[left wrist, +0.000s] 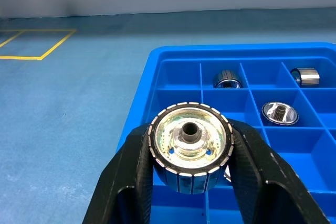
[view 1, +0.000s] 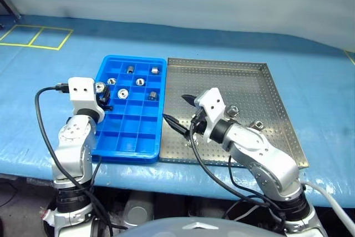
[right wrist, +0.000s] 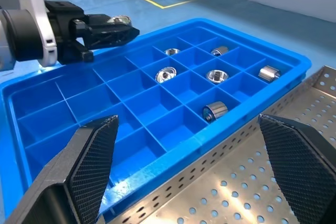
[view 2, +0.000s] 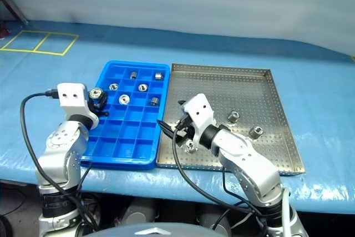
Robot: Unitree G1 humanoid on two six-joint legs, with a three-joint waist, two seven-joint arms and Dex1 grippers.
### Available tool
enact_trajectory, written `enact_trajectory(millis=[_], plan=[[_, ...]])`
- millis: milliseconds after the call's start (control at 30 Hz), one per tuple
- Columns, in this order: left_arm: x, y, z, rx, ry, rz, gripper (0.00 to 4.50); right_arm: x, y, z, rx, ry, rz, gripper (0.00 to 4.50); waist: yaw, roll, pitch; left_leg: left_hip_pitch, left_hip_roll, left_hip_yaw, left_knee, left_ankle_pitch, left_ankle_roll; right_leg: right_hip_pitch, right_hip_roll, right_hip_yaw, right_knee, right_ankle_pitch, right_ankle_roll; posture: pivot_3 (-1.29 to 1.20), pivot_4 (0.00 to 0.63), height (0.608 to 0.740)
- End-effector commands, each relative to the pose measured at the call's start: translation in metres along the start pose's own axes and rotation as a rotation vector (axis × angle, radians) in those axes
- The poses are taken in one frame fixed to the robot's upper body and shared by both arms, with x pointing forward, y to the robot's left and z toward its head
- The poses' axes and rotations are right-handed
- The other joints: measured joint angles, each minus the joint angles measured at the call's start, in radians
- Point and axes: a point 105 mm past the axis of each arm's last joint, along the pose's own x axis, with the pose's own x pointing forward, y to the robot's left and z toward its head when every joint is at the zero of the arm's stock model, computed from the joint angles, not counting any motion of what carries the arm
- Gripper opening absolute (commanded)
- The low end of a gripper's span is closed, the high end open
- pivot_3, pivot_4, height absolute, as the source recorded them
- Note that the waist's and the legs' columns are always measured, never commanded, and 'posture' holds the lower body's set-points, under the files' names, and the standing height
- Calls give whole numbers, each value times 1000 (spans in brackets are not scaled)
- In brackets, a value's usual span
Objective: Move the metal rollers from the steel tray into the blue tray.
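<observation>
While the right pincer (view 1: 178, 112) gapes wide, a ribbed silver roller (left wrist: 190, 147), dark-holed, in the left pincer's (left wrist: 191, 161) grip.

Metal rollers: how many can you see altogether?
10 metal rollers: six in the blue tray compartments, one in the left pincer, three on the steel tray. The right arm may hide more.

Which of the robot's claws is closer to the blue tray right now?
Left. The left gripper, shut on a roller, hangs over the blue tray's left edge. The right gripper, open, is over the steel tray, just beside the blue one.
</observation>
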Motion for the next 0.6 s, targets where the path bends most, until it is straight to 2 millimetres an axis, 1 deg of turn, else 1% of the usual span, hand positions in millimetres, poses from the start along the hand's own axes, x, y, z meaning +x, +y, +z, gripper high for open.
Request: enact_trajectory(millis=[33,67,167,267,433,500,600], plan=[[1,0,2,-4,-19,27,1696,-2,3,9,-15,-46,-1,4500,2,0,0,0,0,0,0,0,0,0,0,0,0,0,0,288,150,740],[2,1,0,-2,-11,34,1696,-3,3,9,-12,-45,-3,4500,2,0,0,0,0,0,0,0,0,0,0,0,0,0,0,288,150,740],[2,12,-8,-9,13,109,1696,-6,3,6,-5,-36,-13,4500,2,0,0,0,0,0,0,0,0,0,0,-1,0,0,0,272,150,740],[2,19,-12,-8,23,145,1696,-8,3,4,1,-31,-20,4500,0,0,0,0,0,-1,-1,0,0,0,0,-1,0,0,0,272,150,740],[2,18,-20,-8,52,148,1696,-11,4,3,5,-26,-25,4500,-2,0,0,0,0,-1,0,0,0,0,0,-1,0,0,-1,268,150,740],[2,15,-25,-8,77,126,1696,-12,3,3,9,-26,-31,4500,-3,0,0,0,0,-1,0,0,0,0,0,-1,0,0,-1,268,150,740],[3,11,-28,-26,94,100,1696,-13,3,3,13,-27,-37,4500,-7,0,0,0,0,0,0,0,0,0,0,-1,0,0,-1,258,150,740]])
